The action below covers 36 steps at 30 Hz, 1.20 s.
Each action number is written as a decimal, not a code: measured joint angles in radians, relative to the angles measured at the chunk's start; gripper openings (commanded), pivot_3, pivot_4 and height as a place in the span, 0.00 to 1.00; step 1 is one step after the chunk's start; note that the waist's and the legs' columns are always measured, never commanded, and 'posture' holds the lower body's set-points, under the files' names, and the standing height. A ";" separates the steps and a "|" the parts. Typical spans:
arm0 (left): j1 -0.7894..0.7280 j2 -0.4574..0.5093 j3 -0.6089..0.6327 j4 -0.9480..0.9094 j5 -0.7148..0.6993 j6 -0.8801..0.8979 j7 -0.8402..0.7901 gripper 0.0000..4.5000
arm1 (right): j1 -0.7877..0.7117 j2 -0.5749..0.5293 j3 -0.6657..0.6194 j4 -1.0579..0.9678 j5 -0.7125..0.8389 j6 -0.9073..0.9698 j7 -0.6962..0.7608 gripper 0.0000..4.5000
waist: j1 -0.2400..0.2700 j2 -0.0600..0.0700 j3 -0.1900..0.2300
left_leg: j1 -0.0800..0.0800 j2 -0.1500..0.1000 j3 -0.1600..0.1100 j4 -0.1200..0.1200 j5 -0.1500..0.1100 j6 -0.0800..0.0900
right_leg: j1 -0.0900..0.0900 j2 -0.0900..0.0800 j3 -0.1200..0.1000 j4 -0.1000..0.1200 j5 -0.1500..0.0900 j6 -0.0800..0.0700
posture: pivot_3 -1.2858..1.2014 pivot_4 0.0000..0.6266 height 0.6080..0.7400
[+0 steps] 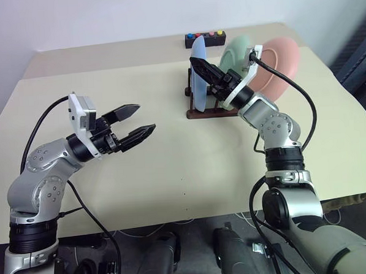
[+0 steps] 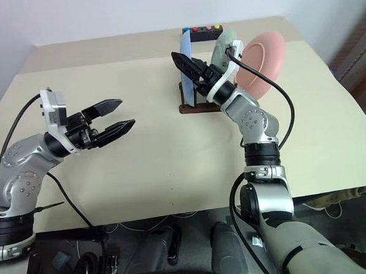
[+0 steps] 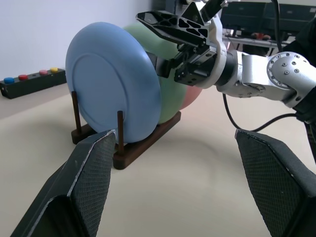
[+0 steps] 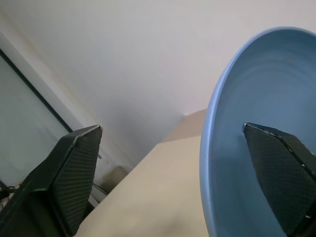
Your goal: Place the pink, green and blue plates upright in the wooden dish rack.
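Note:
The wooden dish rack (image 1: 201, 114) stands at the far middle of the table. The blue plate (image 1: 199, 75) stands upright in it between the pegs. Close behind it the green plate (image 1: 237, 51) is upright too. The pink plate (image 1: 277, 61) is behind that, its lower part hidden by my right arm. My right gripper (image 1: 209, 74) is open at the blue plate's upper rim (image 4: 256, 138), one finger on each side of the rim and neither closed on it. My left gripper (image 1: 130, 124) hovers open and empty over the table's left middle, pointing toward the rack (image 3: 143, 145).
A black box with coloured buttons (image 1: 205, 39) lies just behind the rack near the table's far edge. Bare tabletop (image 1: 172, 168) stretches between my left gripper and the rack. A cable loops off my right wrist beside the pink plate.

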 measured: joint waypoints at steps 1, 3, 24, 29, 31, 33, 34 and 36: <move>0.000 -0.001 0.000 0.000 0.000 0.000 0.000 0.89 | 0.004 0.000 0.008 -0.018 -0.005 0.000 0.001 0.98 | 0.000 0.000 0.000 | 0.000 0.000 0.000 0.000 0.000 0.000 | 0.000 0.000 0.000 0.000 0.000 0.000 | 0.52 0.24 1.00; -0.001 -0.002 -0.001 0.000 0.000 0.000 -0.001 0.89 | 0.006 0.000 0.017 -0.054 -0.008 0.000 0.001 0.98 | -0.001 0.000 0.000 | 0.000 0.000 0.000 0.000 0.000 0.000 | 0.000 0.000 0.000 0.000 0.000 0.000 | 0.52 0.24 1.00; -0.005 -0.006 -0.005 0.003 -0.001 0.000 -0.011 0.89 | -0.021 -0.063 0.016 -0.128 -0.056 -0.034 -0.025 0.98 | 0.001 0.000 0.000 | 0.000 0.000 0.000 -0.001 0.000 0.000 | 0.000 0.000 0.000 -0.001 0.000 0.000 | 0.52 0.24 1.00; -0.006 -0.007 -0.006 0.004 -0.001 0.000 -0.015 0.89 | -0.010 -0.121 0.002 -0.130 -0.086 -0.067 -0.035 0.98 | 0.007 0.000 0.000 | 0.000 0.000 0.000 0.000 0.000 0.000 | 0.001 0.000 0.000 -0.001 0.000 0.000 | 0.52 0.24 1.00; -0.009 -0.006 -0.007 0.008 0.000 0.000 -0.019 0.89 | 0.014 -0.166 -0.004 -0.142 -0.106 -0.076 -0.034 0.98 | 0.007 0.000 0.000 | 0.000 0.000 0.000 0.000 0.000 0.000 | 0.001 0.000 0.000 -0.001 0.000 0.000 | 0.52 0.24 1.00; -0.028 -0.003 -0.019 0.011 0.001 0.000 -0.029 0.89 | 0.065 -0.232 -0.025 -0.178 -0.102 -0.059 -0.025 0.78 | 0.012 0.000 0.000 | 0.000 0.000 -0.001 0.000 0.000 0.000 | 0.001 -0.001 -0.001 -0.002 0.000 0.000 | 0.52 0.24 1.00; -0.034 0.001 -0.022 0.012 0.001 0.000 -0.033 0.89 | 0.084 -0.256 -0.047 -0.191 -0.098 -0.047 -0.025 0.68 | 0.010 0.000 0.000 | 0.000 -0.001 -0.001 0.000 0.000 0.000 | 0.002 -0.001 -0.001 -0.002 0.000 0.000 | 0.52 0.24 1.00; -0.050 0.000 -0.035 0.018 0.001 0.001 -0.042 0.89 | 0.142 -0.311 -0.091 -0.261 -0.064 -0.007 -0.026 0.46 | 0.009 0.000 0.000 | 0.000 0.000 -0.001 -0.001 0.000 0.000 | 0.002 -0.001 -0.001 -0.002 0.000 0.000 | 0.52 0.24 1.00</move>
